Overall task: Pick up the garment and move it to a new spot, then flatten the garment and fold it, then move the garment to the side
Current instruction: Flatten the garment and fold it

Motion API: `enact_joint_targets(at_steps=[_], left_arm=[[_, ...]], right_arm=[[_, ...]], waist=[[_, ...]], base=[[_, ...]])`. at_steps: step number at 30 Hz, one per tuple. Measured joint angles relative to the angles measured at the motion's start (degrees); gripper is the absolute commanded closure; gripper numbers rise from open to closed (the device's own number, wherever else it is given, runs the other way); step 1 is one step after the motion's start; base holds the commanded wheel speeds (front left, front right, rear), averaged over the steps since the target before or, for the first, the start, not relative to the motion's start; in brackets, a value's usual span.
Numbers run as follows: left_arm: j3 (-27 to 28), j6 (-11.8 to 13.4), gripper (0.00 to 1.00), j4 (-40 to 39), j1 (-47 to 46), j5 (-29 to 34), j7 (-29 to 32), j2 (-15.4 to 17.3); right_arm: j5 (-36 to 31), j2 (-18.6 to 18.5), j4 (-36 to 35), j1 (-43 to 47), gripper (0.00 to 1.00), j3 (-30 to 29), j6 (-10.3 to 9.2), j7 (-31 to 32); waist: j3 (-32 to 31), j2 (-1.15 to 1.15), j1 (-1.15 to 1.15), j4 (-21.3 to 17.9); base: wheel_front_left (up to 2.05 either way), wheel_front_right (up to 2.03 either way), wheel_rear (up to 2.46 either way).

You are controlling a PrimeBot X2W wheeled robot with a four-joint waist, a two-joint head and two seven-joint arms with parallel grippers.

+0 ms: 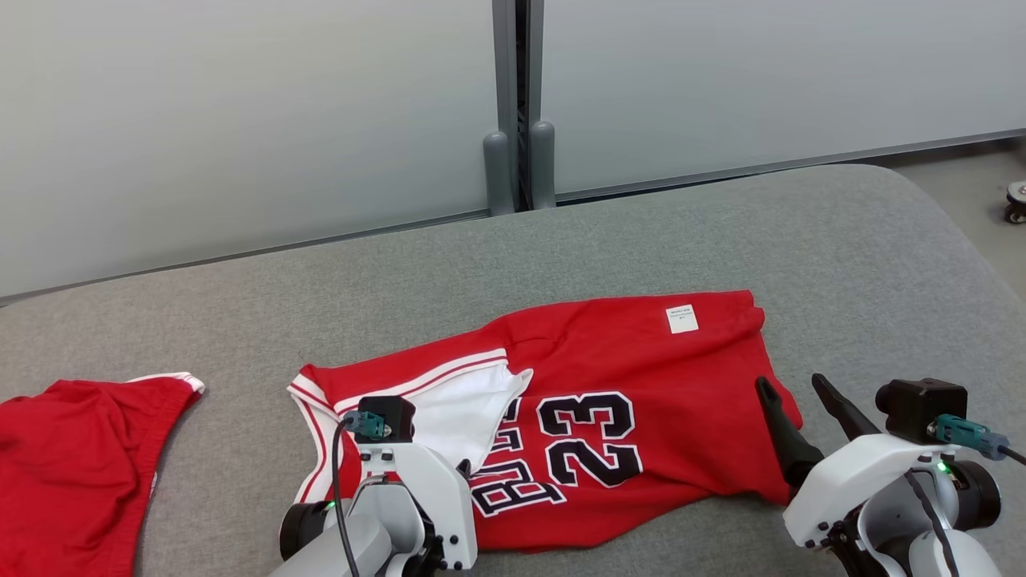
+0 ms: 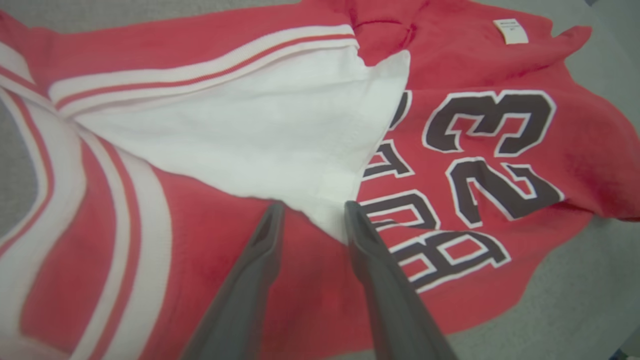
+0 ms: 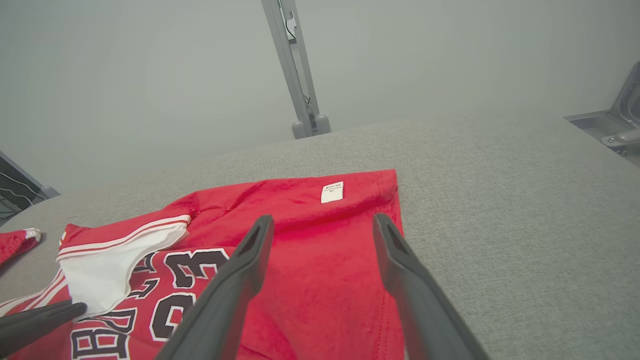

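A red basketball jersey is spread on the grey fabric-covered bench, near its front edge and roughly in the middle. The black-and-white number 23 and lettering are seen on its upper face, and a small white label is seen near its far right corner. Toward its left end a white flap is turned over onto the red cloth, edged by red-and-white striped trim. A second red garment is bunched at the bench's left end, well apart from the jersey. Behind the bench a frosted partition is divided by a grey post.

The left gripper is held low over the left part of the jersey, angled steeply downward. Its two fingers are parted by a narrow gap, and their tips are placed at the near edge of the white flap, where it meets the lettering. Nothing is clamped between them; whether the tips touch the cloth cannot be told.

The right gripper is held at the jersey's right edge, fingers pointing away from the robot and slanted slightly downward. Its fingers are spread wider, with nothing between them. In the right wrist view they are seen above the red cloth, one finger over the body of the jersey and the other over its right hem.
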Motion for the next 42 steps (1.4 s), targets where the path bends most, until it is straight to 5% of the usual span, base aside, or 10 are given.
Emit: enact_joint_targets(at_steps=[3, 5, 7, 8, 9, 16, 22, 34, 42], left_arm=[[-0.1, 0.3, 0.34, 0.7, -0.6, -0.1, 0.6, -0.3], [-0.2, 0.3, 0.39, 1.0, -0.9, -0.1, 0.8, -0.5], [-0.4, 0.3, 0.55, 1.3, -1.5, -0.1, 1.5, -0.6], [-0.4, 0.3, 0.91, 1.3, -1.5, -0.1, 1.5, -0.6], [-0.4, 0.2, 1.0, 1.3, -1.5, 0.0, 1.4, -0.6], [0.4, -0.1, 1.0, -0.1, -2.1, 0.0, -0.3, 0.1], [1.7, 0.3, 1.0, -3.9, -1.7, -0.1, -1.9, 1.9], [1.3, 0.6, 1.0, -9.5, -1.6, 0.4, -2.3, 2.1], [1.1, 1.2, 1.0, -12.7, -2.5, 1.3, -1.8, 3.1]], right_arm=[[0.0, 0.0, -0.2, 0.0, 0.0, 0.0, 0.0, 0.0], [0.1, 0.0, -0.2, 0.0, 0.0, 0.1, 0.0, 0.0], [0.1, 0.0, -0.2, 0.0, 0.0, 0.1, 0.0, 0.0], [0.1, 0.0, -0.2, 0.0, 0.0, 0.1, 0.0, 0.0], [0.1, 0.0, -0.2, 0.0, 0.0, 0.0, 0.0, 0.0], [-0.3, 0.0, 0.4, -0.5, 0.0, -1.5, 0.0, 1.4], [-6.4, 0.0, 4.3, -9.7, 0.0, -7.6, 0.0, 7.5], [-21.1, 0.0, 29.1, -24.5, 0.0, -18.5, 0.04, 7.5], [-29.1, 0.0, 38.8, -33.4, 0.0, -27.1, 0.04, 8.1]], waist=[[0.1, 0.0, 0.0, -0.4], [0.3, 0.0, 0.0, -0.5], [0.5, 0.0, 0.0, -0.6], [0.6, 0.0, 0.0, -0.6], [0.7, 0.0, 0.0, -0.7], [1.1, 0.0, 0.0, 0.2], [2.2, 0.0, 0.0, 2.0], [6.2, 0.0, 0.0, 8.1], [9.1, 0.0, 0.0, 10.6]], base=[[0.0, 0.0, 0.0], [0.0, 0.0, 0.0], [0.0, 0.0, 0.0], [0.0, 0.0, 0.0], [0.0, 0.0, 0.0], [0.0, 0.0, 0.0], [0.0, 0.0, 0.0], [0.0, 0.0, 0.0], [0.0, 0.0, 0.0]])
